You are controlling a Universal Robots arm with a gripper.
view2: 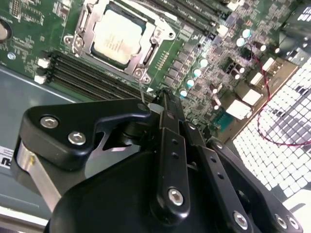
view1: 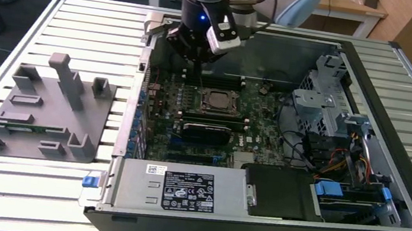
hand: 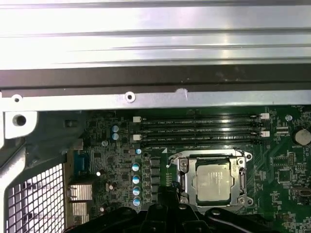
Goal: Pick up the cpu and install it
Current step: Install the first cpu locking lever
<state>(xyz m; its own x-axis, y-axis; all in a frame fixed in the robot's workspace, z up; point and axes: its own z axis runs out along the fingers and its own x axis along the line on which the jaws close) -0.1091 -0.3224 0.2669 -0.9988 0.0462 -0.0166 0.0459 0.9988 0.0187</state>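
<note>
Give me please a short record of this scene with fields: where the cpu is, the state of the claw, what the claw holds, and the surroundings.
cpu: seated in the socket frame on the motherboard, seen in both wrist views
claw: shut, fingers together, above the board beside the socket
claw holds: nothing visible
memory slots: dark rows next to the socket
computer case: open, lying on the slatted table
grey fixture: at the exterior view's left of the case
</note>
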